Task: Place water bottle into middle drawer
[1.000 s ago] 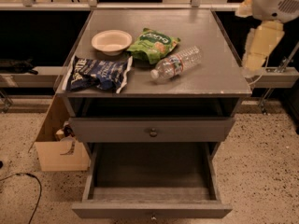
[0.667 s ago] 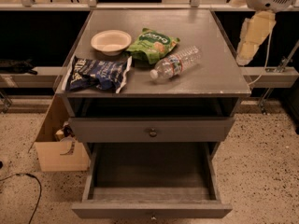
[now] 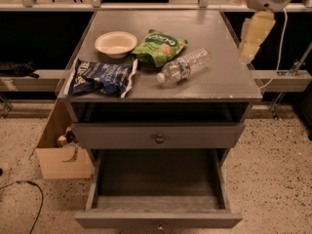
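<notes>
The water bottle (image 3: 183,67) lies on its side on the grey cabinet top (image 3: 214,33), white cap toward the front left, red-and-white label band at its middle. The middle drawer (image 3: 158,218) is pulled out at the bottom, and its deep grey box is bare. Above it is a shut, shallower drawer front with a dark knob (image 3: 159,139). My gripper (image 3: 251,45) hangs pale yellow under the white arm at the cabinet's right edge, to the right of the bottle and above the top. It holds nothing that I can see.
On the top are a white bowl (image 3: 116,44), a green chip bag (image 3: 160,46) and a blue snack bag (image 3: 102,77). A cardboard box (image 3: 61,155) stands on the floor to the left. A cable (image 3: 29,199) lies on the speckled floor.
My gripper and arm have moved left, from beyond the cabinet's right side to over its right edge. The bottle and drawers have not moved.
</notes>
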Motion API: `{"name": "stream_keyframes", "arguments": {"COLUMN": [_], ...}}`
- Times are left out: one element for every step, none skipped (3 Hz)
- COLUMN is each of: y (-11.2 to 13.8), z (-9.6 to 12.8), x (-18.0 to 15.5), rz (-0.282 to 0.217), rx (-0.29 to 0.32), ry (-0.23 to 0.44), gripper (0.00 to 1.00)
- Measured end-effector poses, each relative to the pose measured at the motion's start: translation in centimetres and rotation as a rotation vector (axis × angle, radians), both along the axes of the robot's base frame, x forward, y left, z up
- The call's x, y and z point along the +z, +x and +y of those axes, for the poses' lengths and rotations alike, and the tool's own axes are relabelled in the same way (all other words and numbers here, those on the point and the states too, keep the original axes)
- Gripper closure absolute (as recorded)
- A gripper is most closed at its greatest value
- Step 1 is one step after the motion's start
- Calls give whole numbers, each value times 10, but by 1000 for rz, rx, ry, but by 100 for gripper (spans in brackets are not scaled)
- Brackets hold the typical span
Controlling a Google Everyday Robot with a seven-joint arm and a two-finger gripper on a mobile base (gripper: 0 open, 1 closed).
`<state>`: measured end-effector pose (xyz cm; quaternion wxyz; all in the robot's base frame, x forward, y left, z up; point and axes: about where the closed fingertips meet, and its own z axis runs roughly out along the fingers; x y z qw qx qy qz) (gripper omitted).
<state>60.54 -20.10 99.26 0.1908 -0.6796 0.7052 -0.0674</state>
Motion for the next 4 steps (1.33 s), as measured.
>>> {"name": "stream_keyframes", "arguments": {"y": [33, 69, 82, 91], "z": [5, 16, 25, 39], "x": [-14, -34, -42, -52], "rz": [-2, -17, -37, -42], "rx": [20, 127, 246, 361], "ry": [-9, -7, -6, 15], "gripper": [0, 0, 0, 0]}}
